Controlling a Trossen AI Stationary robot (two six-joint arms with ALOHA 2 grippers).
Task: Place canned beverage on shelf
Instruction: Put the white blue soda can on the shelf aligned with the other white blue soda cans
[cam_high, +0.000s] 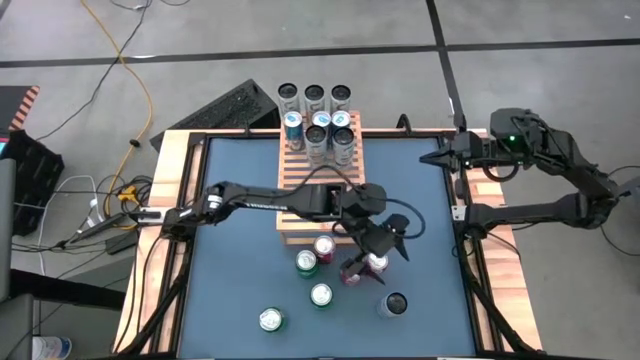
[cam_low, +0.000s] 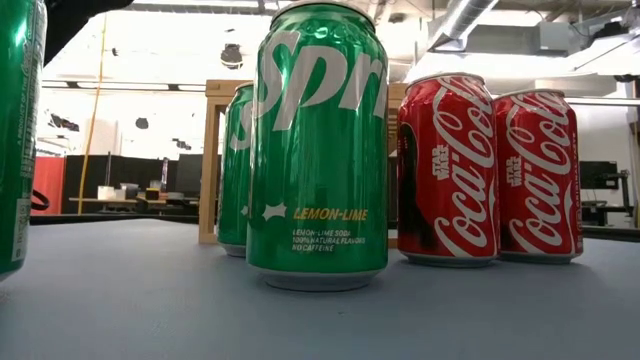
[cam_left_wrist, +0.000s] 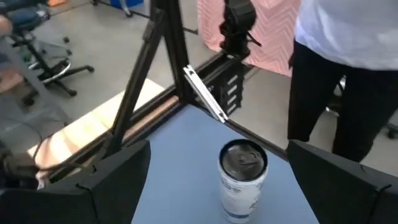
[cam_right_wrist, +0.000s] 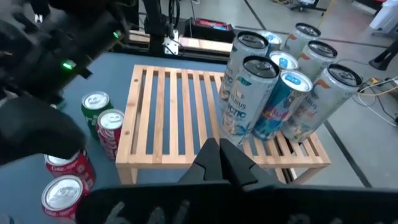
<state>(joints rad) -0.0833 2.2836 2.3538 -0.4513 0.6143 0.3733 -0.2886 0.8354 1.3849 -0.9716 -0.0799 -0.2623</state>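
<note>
Light-brown slatted wooden shelf (cam_high: 318, 180) sits at the blue table's (cam_high: 230, 280) far middle, eight tall cans (cam_high: 318, 132) clustered on its far end. Left hand (cam_high: 372, 252) hovers wide open above a red cola can (cam_high: 374, 266) near the shelf's front. Right hand (cam_high: 432, 158) waits shut at the table's right edge.

Left wrist view: 1 slim white-and-blue can with a dark metal top (cam_left_wrist: 243, 179) stands upright on the blue table surface (cam_left_wrist: 180, 155), between the 2 dark fingers (cam_left_wrist: 112, 177) of the left gripper (cam_left_wrist: 239, 186), which are spread wide, not touching it. Beyond the table edge: a black tripod leg (cam_left_wrist: 140, 87), a wooden table frame (cam_left_wrist: 93, 127), a person in a white top and dark trousers (cam_left_wrist: 339, 68).
</note>
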